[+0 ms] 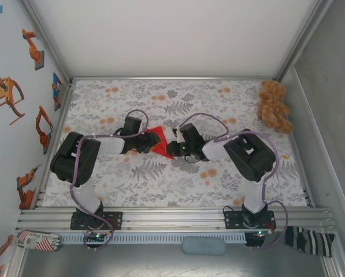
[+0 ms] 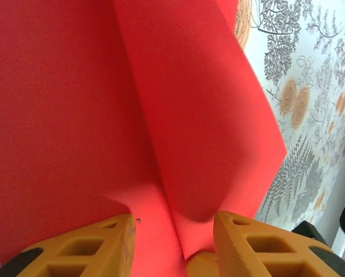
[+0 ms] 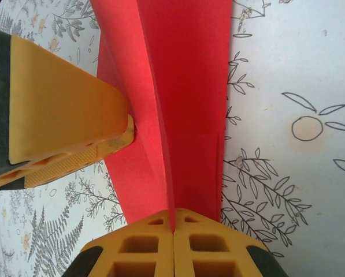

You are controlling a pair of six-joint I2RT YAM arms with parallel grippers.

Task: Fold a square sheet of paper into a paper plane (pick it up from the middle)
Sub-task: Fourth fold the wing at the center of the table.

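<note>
Floral table point(image 1: 218, 184) — red paper point(image 1: 156, 141) pinched upright.

The square sheet of paper point(image 2: 74, 115) is thin, bright red paper, matt and smooth, with crisp creases. The left pincer point(image 2: 173, 236) and right pincer point(image 3: 173, 228) have fingers point(image 3: 62, 115) of yellow-orange plastic, matt and faintly ribbed, moulded with hollow cells and backed by black plastic. The counter point(image 1: 218, 179) wears a smooth, matt covering printed with ferns and flowers; whether it is cloth or vinyl cannot be told. The teddy bear point(image 1: 274, 105) is fuzzy brown plush. The rail point(image 1: 172, 216) at the near edge is dull silver metal. The arm housings point(image 1: 250, 153) are black plastic with a slight sheen.
</note>
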